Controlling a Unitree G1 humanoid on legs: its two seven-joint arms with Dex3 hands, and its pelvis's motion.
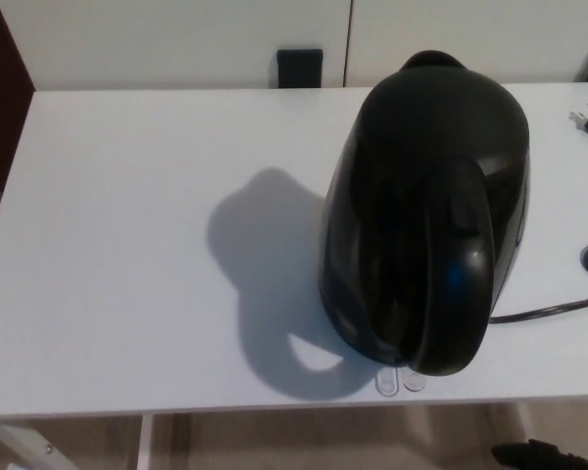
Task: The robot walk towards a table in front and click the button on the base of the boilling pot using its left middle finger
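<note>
Black kettle (423, 211) stands on white table (127, 245); no writing readable.

Only a dark sliver of my right robot hand (541, 456) shows, low at the bottom right corner of the view, below the desk (127, 294) edge. Too little of it is visible to tell its pose. My left robot hand and both arms are out of sight.
</note>
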